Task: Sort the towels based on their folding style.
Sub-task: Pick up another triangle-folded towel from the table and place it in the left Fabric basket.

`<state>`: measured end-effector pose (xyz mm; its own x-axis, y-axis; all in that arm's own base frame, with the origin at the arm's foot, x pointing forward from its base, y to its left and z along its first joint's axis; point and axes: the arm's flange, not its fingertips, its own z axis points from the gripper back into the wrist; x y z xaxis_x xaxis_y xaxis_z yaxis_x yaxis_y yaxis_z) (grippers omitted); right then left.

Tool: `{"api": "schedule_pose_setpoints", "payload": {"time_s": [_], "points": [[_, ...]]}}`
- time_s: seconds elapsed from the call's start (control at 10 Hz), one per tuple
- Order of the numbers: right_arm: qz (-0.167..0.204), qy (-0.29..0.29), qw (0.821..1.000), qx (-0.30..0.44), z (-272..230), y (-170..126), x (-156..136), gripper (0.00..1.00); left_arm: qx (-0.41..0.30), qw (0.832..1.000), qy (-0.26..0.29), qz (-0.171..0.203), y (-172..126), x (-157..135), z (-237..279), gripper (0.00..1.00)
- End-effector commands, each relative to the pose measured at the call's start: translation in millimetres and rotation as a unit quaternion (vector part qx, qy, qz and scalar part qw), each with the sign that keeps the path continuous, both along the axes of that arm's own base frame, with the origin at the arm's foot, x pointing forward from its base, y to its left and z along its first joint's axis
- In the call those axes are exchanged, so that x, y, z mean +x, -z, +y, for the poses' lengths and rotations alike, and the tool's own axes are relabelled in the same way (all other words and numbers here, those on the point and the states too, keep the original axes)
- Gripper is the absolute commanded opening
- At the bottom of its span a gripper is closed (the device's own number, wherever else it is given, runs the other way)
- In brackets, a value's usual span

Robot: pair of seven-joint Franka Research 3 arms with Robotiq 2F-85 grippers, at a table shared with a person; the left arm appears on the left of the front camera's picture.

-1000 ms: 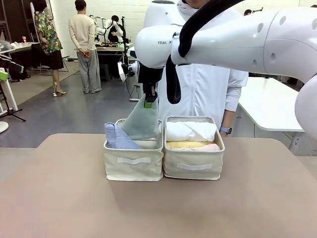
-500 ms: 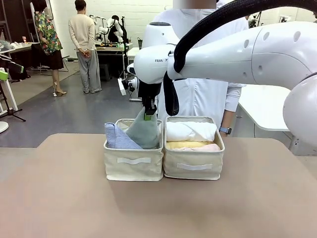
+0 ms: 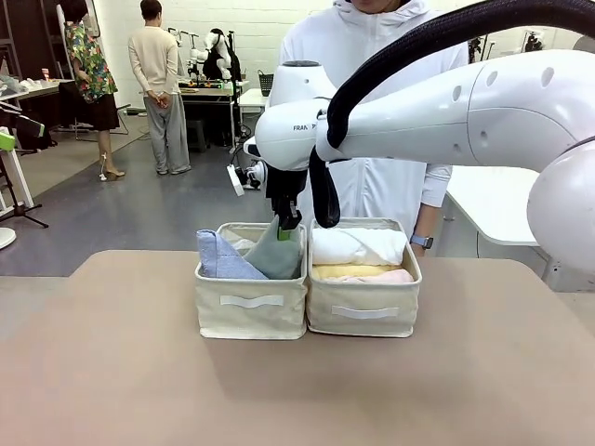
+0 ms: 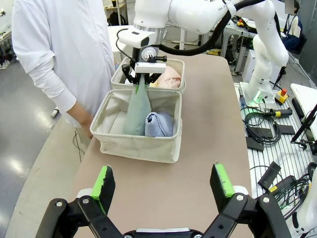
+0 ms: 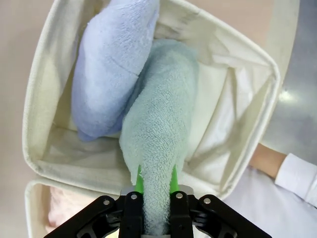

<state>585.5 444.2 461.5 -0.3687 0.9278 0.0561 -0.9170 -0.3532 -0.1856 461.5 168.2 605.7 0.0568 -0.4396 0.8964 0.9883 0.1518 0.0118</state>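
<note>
The teal-green terry cloth (image 5: 158, 134) has a fuzzy, looped pile, matt all over; the light blue terry cloth (image 5: 111, 64) beside it looks just as soft and nappy. The two beige fabric bins (image 3: 251, 302) are of coarse woven canvas, dull, with flat sewn tape handles. The right gripper (image 5: 154, 191) shows black matt plastic with smooth bright green pads (image 5: 139, 182). The white robot arm (image 3: 446, 107) has a glossy, smooth shell and a black ribbed cable sleeve (image 3: 418, 42). The beige tabletop (image 3: 112, 372) is smooth and matt.
</note>
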Motion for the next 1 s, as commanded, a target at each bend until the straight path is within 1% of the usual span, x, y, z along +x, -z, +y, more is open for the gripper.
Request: {"api": "schedule_pose_setpoints", "payload": {"time_s": [0.0,0.3,0.5,0.6,0.8,0.9], "points": [[0.03,-0.011,0.999,-0.009,-3,11,6,0.19,-0.005,1.0,0.003,-0.004,-2,-1,1,1.0],[0.057,-0.016,0.998,-0.018,1,27,10,0.19,-0.005,1.0,0.003,-0.004,-2,-1,1,1.0],[0.065,-0.023,0.997,-0.025,5,34,11,0.19,-0.005,1.0,0.003,-0.004,-2,-1,1,1.0],[0.065,-0.031,0.997,-0.027,6,34,10,0.42,-0.005,1.0,0.003,-0.004,-2,-1,1,1.0],[0.064,-0.029,0.997,-0.029,6,33,10,0.98,-0.005,1.0,0.003,-0.004,-2,-1,1,1.0],[0.064,-0.028,0.997,-0.029,6,33,10,1.0,-0.005,1.0,0.003,-0.004,-2,-1,1,1.0]]}}
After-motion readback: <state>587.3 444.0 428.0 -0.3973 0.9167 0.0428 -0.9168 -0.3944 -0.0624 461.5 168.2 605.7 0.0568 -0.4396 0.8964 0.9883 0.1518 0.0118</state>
